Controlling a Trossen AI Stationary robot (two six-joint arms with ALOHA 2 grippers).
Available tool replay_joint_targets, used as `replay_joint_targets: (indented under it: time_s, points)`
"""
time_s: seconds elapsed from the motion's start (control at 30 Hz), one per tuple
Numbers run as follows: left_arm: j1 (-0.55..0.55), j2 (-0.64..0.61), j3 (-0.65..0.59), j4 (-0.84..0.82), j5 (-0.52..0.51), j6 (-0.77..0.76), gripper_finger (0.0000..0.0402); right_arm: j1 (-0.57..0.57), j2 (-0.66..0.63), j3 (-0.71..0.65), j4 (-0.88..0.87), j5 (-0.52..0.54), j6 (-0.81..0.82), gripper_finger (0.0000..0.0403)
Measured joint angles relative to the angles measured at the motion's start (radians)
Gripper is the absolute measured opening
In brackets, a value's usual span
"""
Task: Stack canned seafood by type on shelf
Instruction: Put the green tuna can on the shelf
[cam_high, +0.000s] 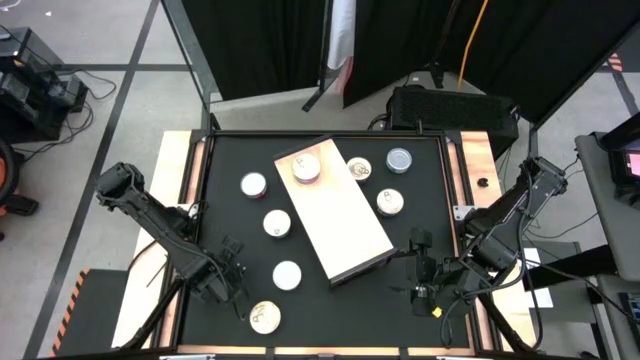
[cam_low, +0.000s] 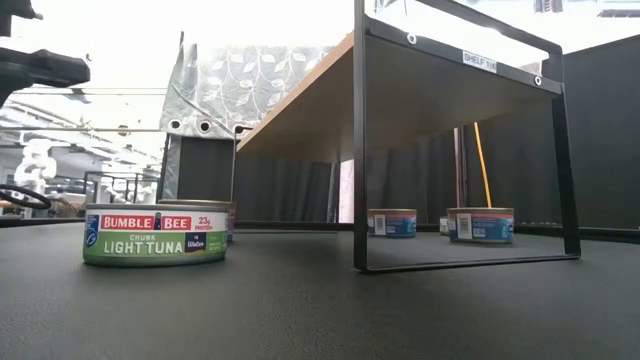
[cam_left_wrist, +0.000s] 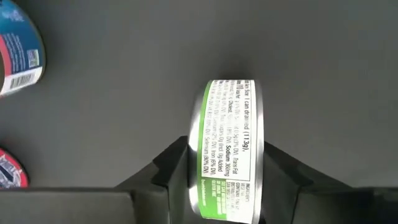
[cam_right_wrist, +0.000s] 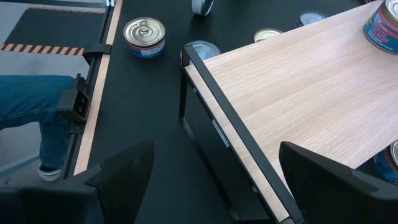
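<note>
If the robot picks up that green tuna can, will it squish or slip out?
Probably no squishing: the green tuna can looks like rigid metal. It might slip a little, since the left gripper fingers press its smooth, flat ends. It is held on edge, so it likely won't roll unless let go.

The wooden-topped, black-framed shelf (cam_high: 335, 208) lies diagonally mid-table, one red-labelled can (cam_high: 306, 167) on its 11 o'clock corner. Seven tins lie around it on the table; a green-labelled light tuna can (cam_high: 264, 317) sits at 7 o'clock.
</note>
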Motion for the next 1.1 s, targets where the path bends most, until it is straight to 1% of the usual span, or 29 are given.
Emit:
replay_joint_targets:
  time_s: [0.07, 0.2, 0.3, 0.37, 0.4, 0.5, 0.63, 0.73, 0.8, 0.9, 0.97, 1.1]
  points:
    - [0.0, 0.0, 0.011, -0.013, -0.002, -0.025, 0.0145, 0.0, 0.0, 0.0, 0.0, 0.0, 0.0, 0.0338]
    - [0.0, -0.006, 0.072, -0.042, -0.029, -0.071, 0.0146, 0.0, 0.0, 0.0, 0.0, 0.0, 0.0, 0.0338]
    - [0.0, -0.02, 0.147, -0.064, -0.073, -0.094, 0.0146, 0.0, 0.0, 0.0, 0.0, 0.0, 0.0, 0.0338]
    - [0.0, -0.036, 0.206, -0.055, -0.127, -0.105, 0.0146, 0.0, 0.0, 0.0, 0.0, 0.0, 0.0, 0.0338]
    - [0.0, -0.042, 0.238, -0.048, -0.171, -0.105, 0.0146, 0.0, 0.0, 0.0, 0.0, 0.0, 0.0, 0.0338]
    - [0.001, -0.064, 0.326, 0.034, -0.359, -0.094, 0.0146, 0.0, 0.0, 0.0, 0.0, 0.0, -0.007, 0.0338]
    - [0.03, -0.093, 0.413, 0.166, -0.572, -0.01, 0.0146, 0.0, 0.0, 0.0, 0.003, 0.0, -0.021, 0.0338]
    - [0.076, -0.121, 0.427, 0.345, -0.729, 0.063, 0.0145, 0.0, 0.0, 0.0, 0.01, 0.0, -0.031, 0.0338]
    - [0.12, -0.13, 0.428, 0.483, -0.789, 0.108, 0.0145, 0.0, 0.0, 0.0, 0.014, 0.0, -0.035, 0.0338]
    - [0.198, -0.131, 0.428, 0.632, -0.804, 0.104, 0.0145, 0.0, 0.0, 0.0, 0.017, 0.0, -0.037, 0.0338]
    - [0.248, -0.125, 0.428, 0.694, -0.802, 0.053, 0.0145, 0.0, 0.0, 0.0, 0.022, 0.0, -0.037, 0.0338]
    - [0.338, -0.084, 0.42, 0.719, -0.77, -0.114, 0.0145, 0.0, 0.0, 0.0, 0.046, 0.012, -0.055, 0.0338]
